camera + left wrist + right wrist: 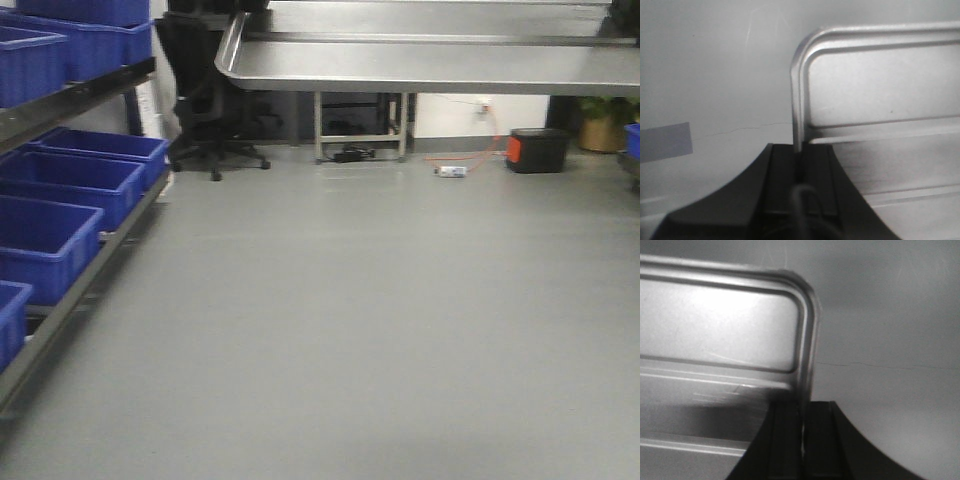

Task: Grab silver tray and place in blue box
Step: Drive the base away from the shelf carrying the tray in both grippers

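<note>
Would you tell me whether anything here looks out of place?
What looks like a bottle lies on its side on the floor by the orange cable, and a hairline crack shows beside the silver tray.

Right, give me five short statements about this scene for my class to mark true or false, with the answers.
1. The left gripper is clamped on the rim of the silver tray. True.
2. The right gripper holds nothing. False: it grips the tray's opposite rim.
3. Blue boxes line the left side of the front view. True.
4. The silver tray lies inside a blue box. False: it is held between both grippers over the grey floor.
5. The office chair is red. False: it is black.
</note>
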